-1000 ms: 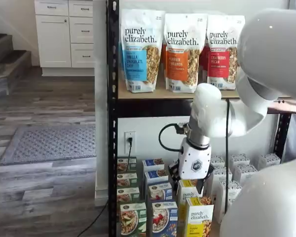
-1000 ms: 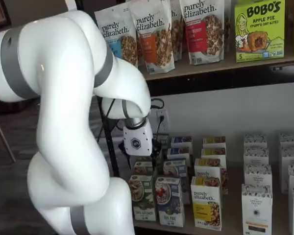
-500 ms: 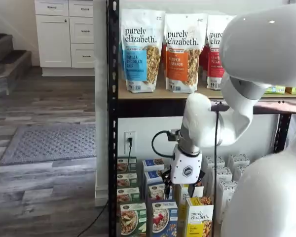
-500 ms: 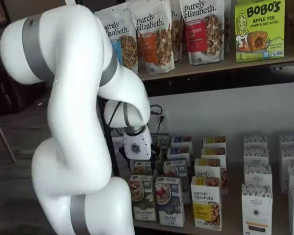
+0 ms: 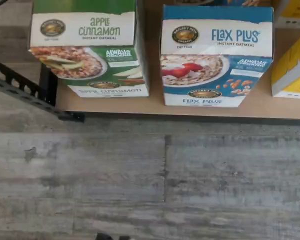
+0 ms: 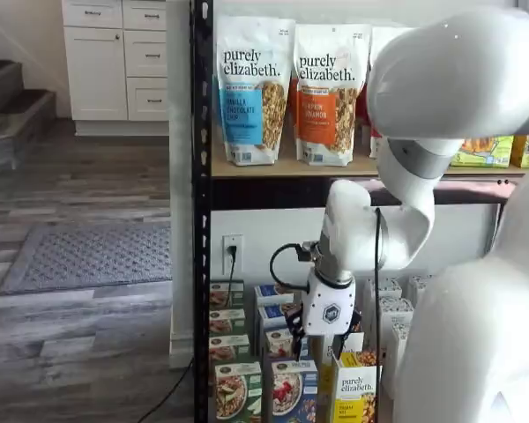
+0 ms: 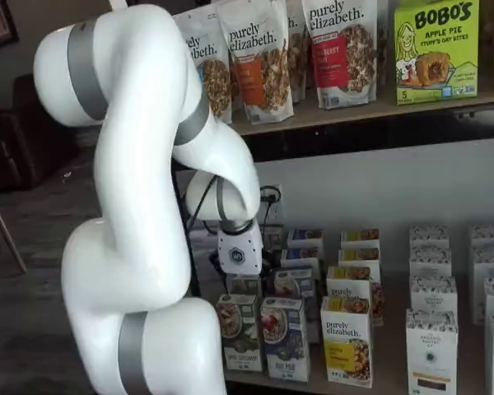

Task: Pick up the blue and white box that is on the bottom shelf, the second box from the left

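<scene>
While my gripper (image 6: pixel 322 339) hangs spread wide and empty above the front row, the blue and white box (image 5: pixel 216 55) stands on the bottom shelf (image 5: pixel 270 107) just beside the green box (image 5: pixel 87 50); drifting sideways, I might clip that neighbour

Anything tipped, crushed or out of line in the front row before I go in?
Nothing stands out. In the wrist view the blue box and the green box stand upright, side by side and apart at the shelf edge, with no visible dents.
</scene>
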